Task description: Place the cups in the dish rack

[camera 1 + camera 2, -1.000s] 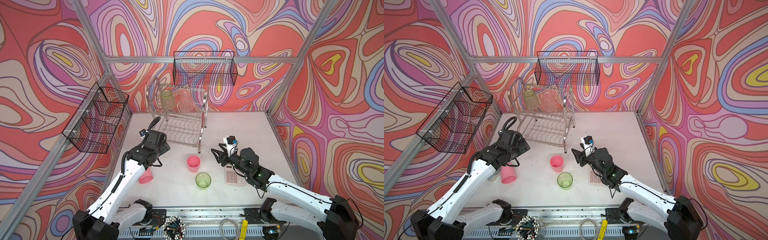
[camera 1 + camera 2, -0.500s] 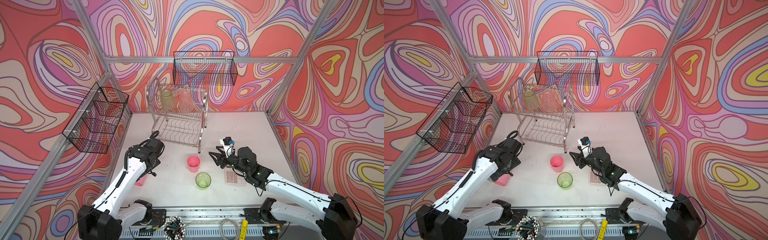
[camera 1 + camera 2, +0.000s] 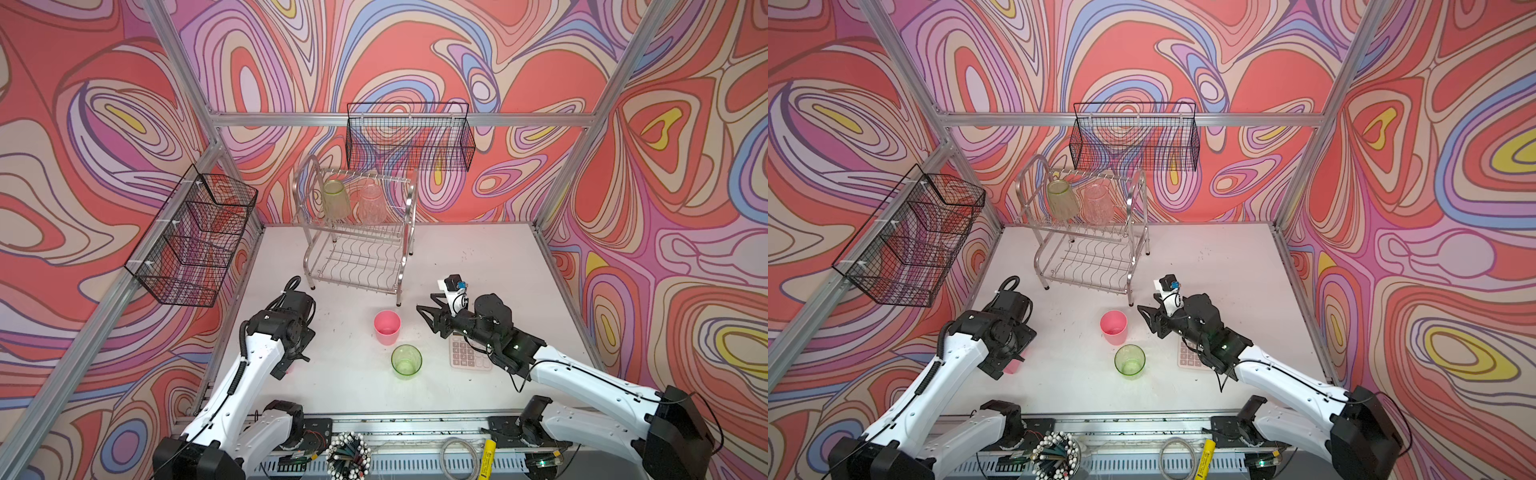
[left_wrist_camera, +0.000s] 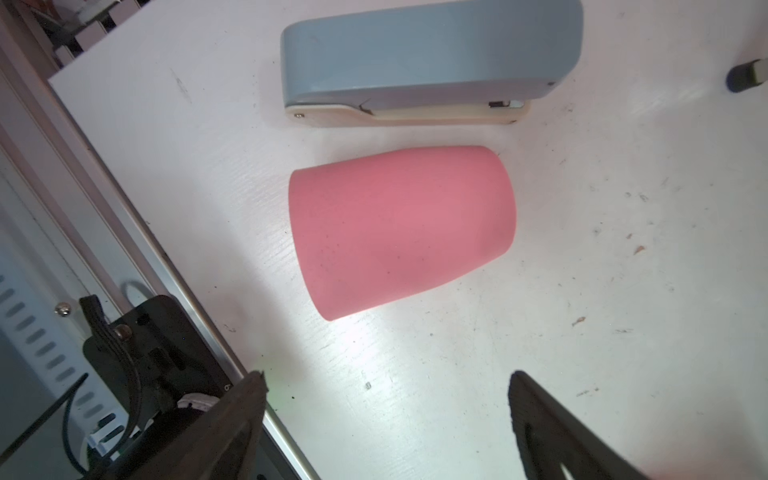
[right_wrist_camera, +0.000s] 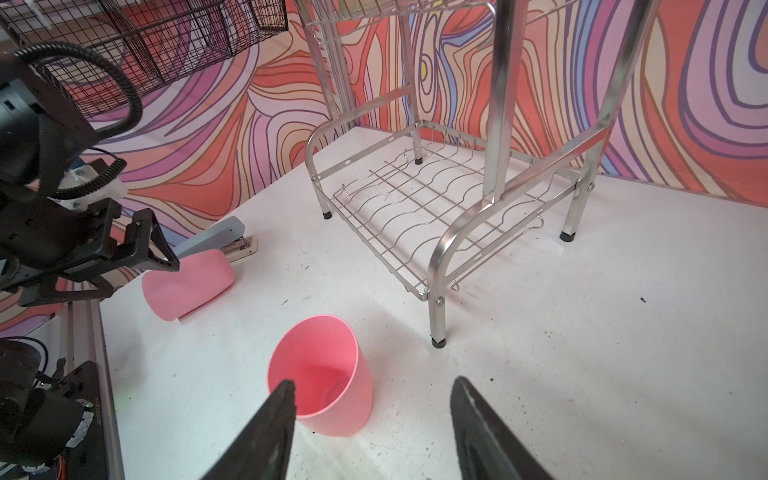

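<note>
Rack [image 3: 357, 249] stands far centre on table [image 3: 478, 257]. Green cup [image 3: 335, 203] and clear cup [image 3: 371, 205] sit upside down on its top tier. Pink cup [image 3: 387, 327] and second green cup [image 3: 406, 360] stand upright on table just near of Rack, calculator [image 3: 463, 355] to their right. Other pink cup [image 4: 401, 232] lies on its side at left, beside stapler [image 4: 428, 58]. Left gripper [image 4: 386, 376] wide, empty, over that lying cup. Right gripper [image 5: 372, 381] partly open, empty, just right of upright Pink cup.
</note>
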{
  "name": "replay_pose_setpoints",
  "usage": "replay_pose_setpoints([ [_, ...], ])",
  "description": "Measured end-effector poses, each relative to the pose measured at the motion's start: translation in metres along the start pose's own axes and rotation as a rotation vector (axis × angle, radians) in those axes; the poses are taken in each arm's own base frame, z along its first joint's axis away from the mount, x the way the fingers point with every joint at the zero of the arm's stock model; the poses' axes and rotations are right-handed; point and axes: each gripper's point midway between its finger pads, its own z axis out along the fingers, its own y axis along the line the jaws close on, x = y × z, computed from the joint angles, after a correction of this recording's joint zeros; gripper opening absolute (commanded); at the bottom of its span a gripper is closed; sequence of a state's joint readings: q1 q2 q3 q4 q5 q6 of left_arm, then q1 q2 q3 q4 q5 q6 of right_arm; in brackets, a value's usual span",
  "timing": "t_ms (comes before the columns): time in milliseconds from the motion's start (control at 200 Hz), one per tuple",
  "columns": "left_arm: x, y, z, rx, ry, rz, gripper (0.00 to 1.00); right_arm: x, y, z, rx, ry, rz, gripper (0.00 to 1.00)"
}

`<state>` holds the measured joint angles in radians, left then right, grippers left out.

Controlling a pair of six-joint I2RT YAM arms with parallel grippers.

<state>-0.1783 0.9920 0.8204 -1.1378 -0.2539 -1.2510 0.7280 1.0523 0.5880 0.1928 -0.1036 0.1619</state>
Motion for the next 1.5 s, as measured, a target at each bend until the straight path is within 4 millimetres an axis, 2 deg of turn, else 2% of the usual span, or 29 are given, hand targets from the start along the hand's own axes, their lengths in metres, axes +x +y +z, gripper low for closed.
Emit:
replay_pose_setpoints([
  [150, 0.003, 0.006, 0.004, 0.003, 0.012, -0.027, 0.93, 0.002, 0.0, 0.0, -0.004, 0.002, 0.0, 0.62],
  [401, 0.023, 0.013, 0.03, -0.019, 0.079, -0.018, 0.9, 0.004, 0.001, 0.002, -0.011, 0.002, -0.001, 0.62],
  [621, 0.035, -0.006, 0.044, 0.111, 0.114, -0.014, 0.75, 0.006, 0.001, 0.002, -0.011, 0.001, -0.001, 0.62],
  [691, 0.036, -0.013, 0.043, 0.176, 0.115, -0.016, 0.67, 0.006, 0.001, 0.002, -0.011, 0.0, -0.001, 0.62],
  [876, 0.028, -0.029, 0.027, 0.33, 0.068, -0.019, 0.6, 0.008, 0.0, 0.004, -0.011, 0.005, 0.0, 0.62],
  [1012, 0.02, -0.03, 0.02, 0.371, 0.021, -0.013, 0.56, 0.01, 0.0, 0.004, -0.01, 0.009, 0.0, 0.62],
  [1112, 0.014, -0.029, 0.018, 0.371, -0.015, -0.01, 0.48, 0.01, 0.0, 0.005, -0.011, 0.01, 0.0, 0.62],
  [1352, 0.004, -0.023, 0.019, 0.345, -0.08, -0.017, 0.48, 0.01, 0.0, 0.005, -0.014, 0.008, 0.0, 0.62],
  [1497, 0.001, -0.02, 0.021, 0.339, -0.101, -0.024, 0.54, 0.01, 0.001, 0.005, -0.016, 0.008, 0.0, 0.62],
])
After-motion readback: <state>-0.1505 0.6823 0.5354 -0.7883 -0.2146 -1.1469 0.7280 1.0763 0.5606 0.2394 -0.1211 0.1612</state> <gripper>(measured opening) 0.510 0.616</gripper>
